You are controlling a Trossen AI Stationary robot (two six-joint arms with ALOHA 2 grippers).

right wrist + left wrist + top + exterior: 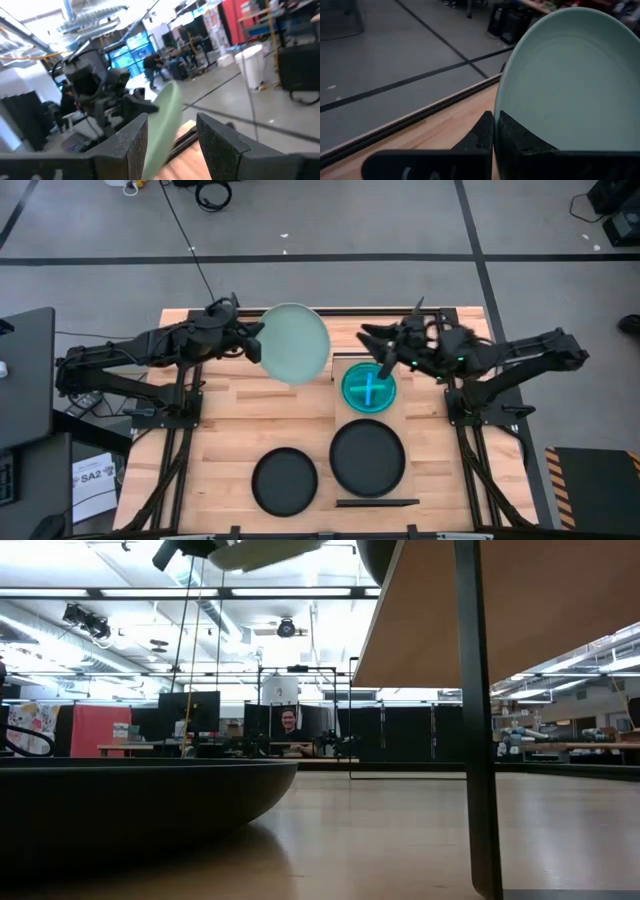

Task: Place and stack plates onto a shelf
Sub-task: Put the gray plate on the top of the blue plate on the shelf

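— Stock on the shelf point(345, 395)?
— Teal plate point(369, 389), one black plate point(367, 457). My left gripper point(254, 340) is pinching the mint plate point(293, 343) above the table's far edge; my right gripper point(385, 348) is hanging spread.
— Outstanding?
— Mint plate, second black plate point(284, 480) near the front edge.

Your bench point(225, 430) carries a black plate point(284, 481) at six o'clock; the shelf point(368, 415) just right holds a teal plate point(369, 388), probably translucent, and a larger black plate point(367, 457).
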